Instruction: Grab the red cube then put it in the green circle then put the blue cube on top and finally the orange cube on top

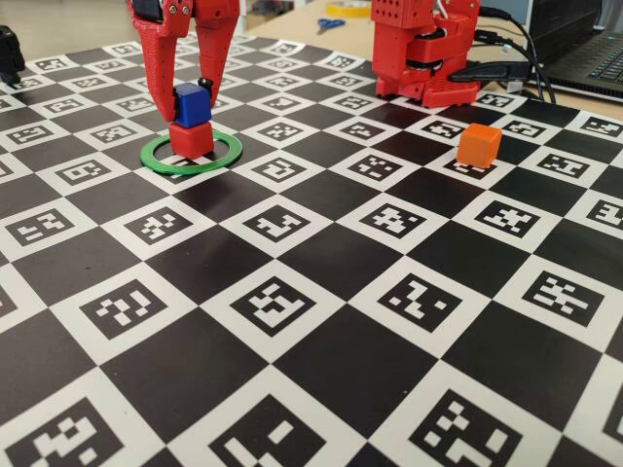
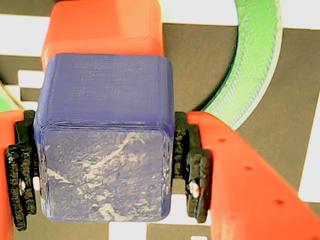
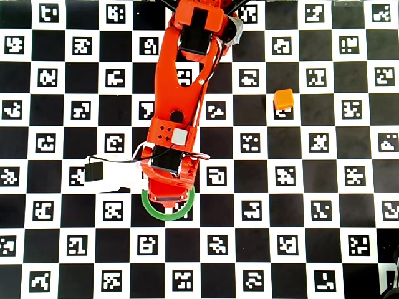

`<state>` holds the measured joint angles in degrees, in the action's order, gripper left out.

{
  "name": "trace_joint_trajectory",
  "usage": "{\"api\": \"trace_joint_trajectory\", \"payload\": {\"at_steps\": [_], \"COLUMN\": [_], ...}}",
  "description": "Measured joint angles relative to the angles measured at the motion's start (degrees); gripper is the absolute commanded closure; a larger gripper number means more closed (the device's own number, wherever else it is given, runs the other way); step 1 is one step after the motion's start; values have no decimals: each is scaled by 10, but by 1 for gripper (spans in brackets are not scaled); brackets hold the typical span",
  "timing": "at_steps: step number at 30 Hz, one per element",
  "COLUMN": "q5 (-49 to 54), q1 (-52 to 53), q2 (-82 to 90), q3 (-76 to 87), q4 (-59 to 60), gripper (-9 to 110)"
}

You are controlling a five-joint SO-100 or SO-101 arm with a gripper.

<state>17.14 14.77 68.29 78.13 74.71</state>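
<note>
The red cube (image 1: 191,139) sits inside the green circle (image 1: 224,156), a thin ring on the checkered mat. The blue cube (image 1: 193,105) rests on top of it, slightly askew. My gripper (image 1: 185,89) straddles the blue cube's upper part. In the wrist view the blue cube (image 2: 107,100) fills the space between the black pads (image 2: 20,185), with no gap on either side, so my gripper (image 2: 107,190) is closed on it. The red cube (image 2: 105,27) and the ring (image 2: 252,65) show beyond. The orange cube (image 1: 479,144) lies alone to the right, also in the overhead view (image 3: 283,99).
The red arm base (image 1: 423,49) stands at the back of the marker-printed mat (image 1: 321,292). A laptop (image 1: 594,49) and cables lie behind it at the right, scissors (image 1: 329,24) at the back. In the overhead view the arm covers only the upper part of the ring (image 3: 149,210).
</note>
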Motion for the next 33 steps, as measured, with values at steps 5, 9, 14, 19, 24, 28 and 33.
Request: {"api": "trace_joint_trajectory", "payload": {"at_steps": [5,9,14,19,24,28,33], "q5": [-1,-1,-1,-1,-1,-5,1], "q1": [0,0,0,0,0,0,0], "q2": [0,0,0,0,0,0,0], "q3": [0,0,0,0,0,0,11], "q4": [0,0,0,0,0,0,0], "gripper": [95,89,78,73,70,65,58]}}
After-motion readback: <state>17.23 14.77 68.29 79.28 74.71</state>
